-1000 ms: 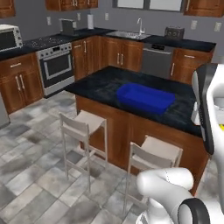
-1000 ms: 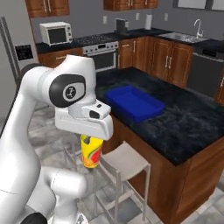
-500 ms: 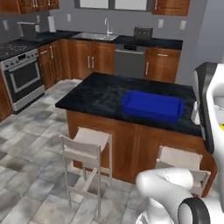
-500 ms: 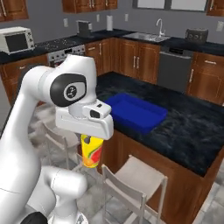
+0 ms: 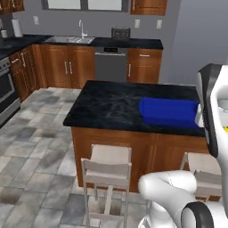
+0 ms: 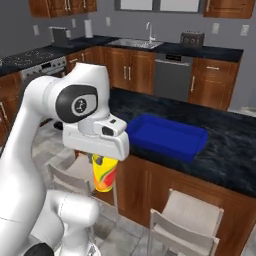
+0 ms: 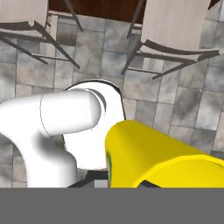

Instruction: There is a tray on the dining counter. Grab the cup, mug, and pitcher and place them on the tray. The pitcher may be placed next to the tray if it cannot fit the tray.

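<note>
Kitchen, dining counter (image 6: 235,150); tray (image 6: 167,136), cup (image 6: 104,173) gripped

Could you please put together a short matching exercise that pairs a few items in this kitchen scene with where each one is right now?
Things:
1. cup
2. tray
3. stools
4. sink tap

Places:
A. on the dining counter
B. on the floor beside the island
C. held under the hand
D. at the wall counter

Pairs: 1-C, 2-A, 3-B, 4-D
</note>
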You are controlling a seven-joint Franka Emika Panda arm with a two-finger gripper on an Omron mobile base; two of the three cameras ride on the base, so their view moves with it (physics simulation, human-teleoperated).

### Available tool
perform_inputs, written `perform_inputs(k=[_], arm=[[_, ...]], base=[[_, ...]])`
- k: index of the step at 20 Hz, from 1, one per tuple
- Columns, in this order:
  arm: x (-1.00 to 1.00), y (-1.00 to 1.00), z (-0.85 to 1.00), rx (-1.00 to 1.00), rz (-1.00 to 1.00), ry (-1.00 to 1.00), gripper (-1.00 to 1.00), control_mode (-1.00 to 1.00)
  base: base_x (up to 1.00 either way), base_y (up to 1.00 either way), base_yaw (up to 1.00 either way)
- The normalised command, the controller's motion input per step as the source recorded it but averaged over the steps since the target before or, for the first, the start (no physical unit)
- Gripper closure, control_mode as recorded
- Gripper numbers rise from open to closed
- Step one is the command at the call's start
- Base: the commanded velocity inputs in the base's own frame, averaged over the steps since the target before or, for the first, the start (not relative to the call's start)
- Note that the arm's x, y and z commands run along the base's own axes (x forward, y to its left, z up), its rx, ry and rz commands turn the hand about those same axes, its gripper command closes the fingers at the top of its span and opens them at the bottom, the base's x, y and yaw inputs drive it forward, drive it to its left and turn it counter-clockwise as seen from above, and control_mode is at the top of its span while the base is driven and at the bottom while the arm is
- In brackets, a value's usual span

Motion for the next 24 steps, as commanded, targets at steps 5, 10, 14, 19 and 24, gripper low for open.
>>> perform_inputs(k=[5,10,14,19,24], arm=[[0.00,0.00,0.00,0.00,0.00,0.00,1.00,1.00],[0.00,0.00,0.00,0.00,0.00,0.00,1.00,1.00],[0.00,0.00,0.00,0.00,0.00,0.00,1.00,1.00],[0.45,0.12,0.05,-0.02,-0.02,0.00,1.00,-1.00],[0.89,0.10,0.17,-0.07,0.01,-0.07,1.00,-1.00]], base=[[0.86,0.60,-0.34],[0.98,0.40,-0.29],[0.96,0.27,-0.20],[0.32,0.10,-0.06],[0.00,0.00,0.00]])
